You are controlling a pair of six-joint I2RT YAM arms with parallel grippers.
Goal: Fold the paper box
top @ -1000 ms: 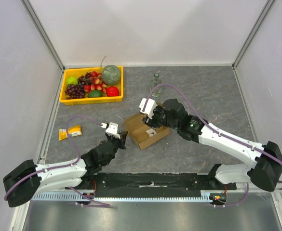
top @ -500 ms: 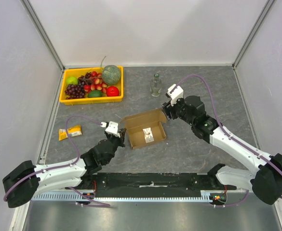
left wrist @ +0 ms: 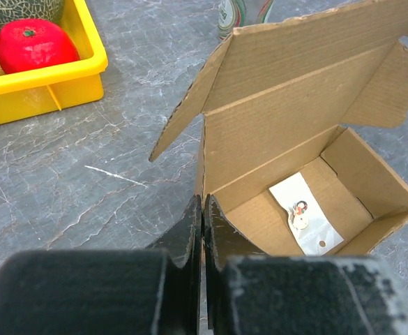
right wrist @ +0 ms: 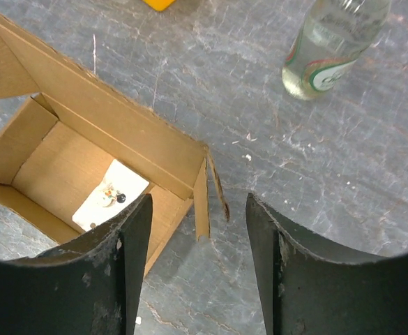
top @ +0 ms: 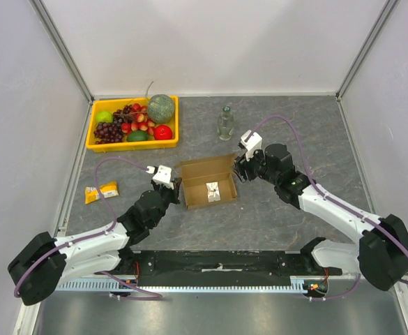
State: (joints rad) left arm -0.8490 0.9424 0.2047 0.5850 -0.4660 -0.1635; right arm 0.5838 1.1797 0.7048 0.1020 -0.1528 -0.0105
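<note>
— One second has changed things. The right gripper (top: pixel 240 167), which lay over the paper box (top: pixel 207 187), has drawn off to the box's right edge, just right of the frame's centre.
— Holding anything?
— No. Its jaws stand apart and empty, with the box's small side flap (right wrist: pixel 202 199) just ahead of them in the wrist view.
— And the lid (top: pixel 205 166)?
— Up again, leaning toward the top of the frame. The box sits open in the middle of the frame, with a white card (top: pixel 213 191) on its floor.
— The left gripper (top: pixel 171 184)?
— Clenched tight, as before, at the box's left wall. Whether any cardboard is nipped between the fingers, I can't tell.
— So?
— The walls are up, I judge, but the lid's closing fold is not yet done. The right gripper looks placed to try the flap or lid again.
</note>
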